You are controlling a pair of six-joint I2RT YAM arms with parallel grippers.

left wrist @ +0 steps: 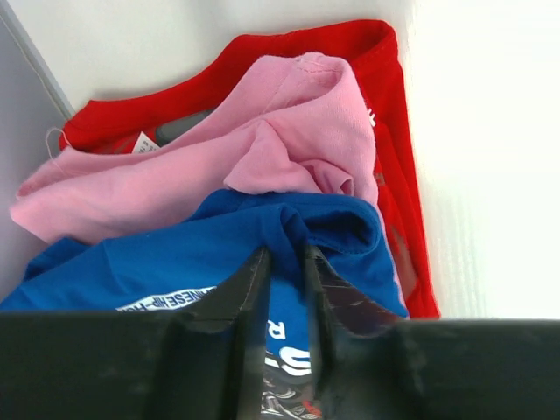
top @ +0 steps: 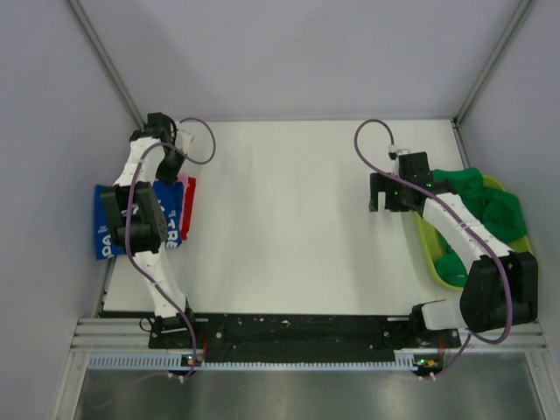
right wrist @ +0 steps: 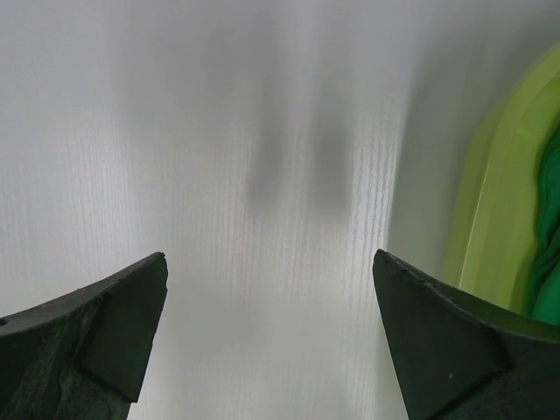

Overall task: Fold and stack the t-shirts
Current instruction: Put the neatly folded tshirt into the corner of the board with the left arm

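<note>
A: Your left pincer (left wrist: 284, 258) has its fingers drawn close on a raised ridge of the blue t-shirt (left wrist: 157, 262); the cloth fills the narrow gap between them, so I judge you have it pinched, probably to tug that top layer square.

B: Agreed; just beyond your tips the blue edge is bunched rather than flat, which is likely why you grip there; past it lies the pink t-shirt (left wrist: 262, 140), rumpled, with a fold humped up; farthest from the tips, under both, the red tee (left wrist: 350, 44) shows its collar and label.

A: So the pile sits right at that pincer, three deep, blue on top; you stack there, I'd guess, to keep finished ones out of the folding space.

B: Your right pincer (right wrist: 269, 255) stands wide apart with nothing between its fingers; beneath it is white table (right wrist: 262, 131); off to its right side sits the basket (right wrist: 490, 210), with green t-shirts (right wrist: 547, 262) heaped inside.

A: It hovers there, I judge, because those are next; you would need to swing rightward over the rim to reach them.
</note>
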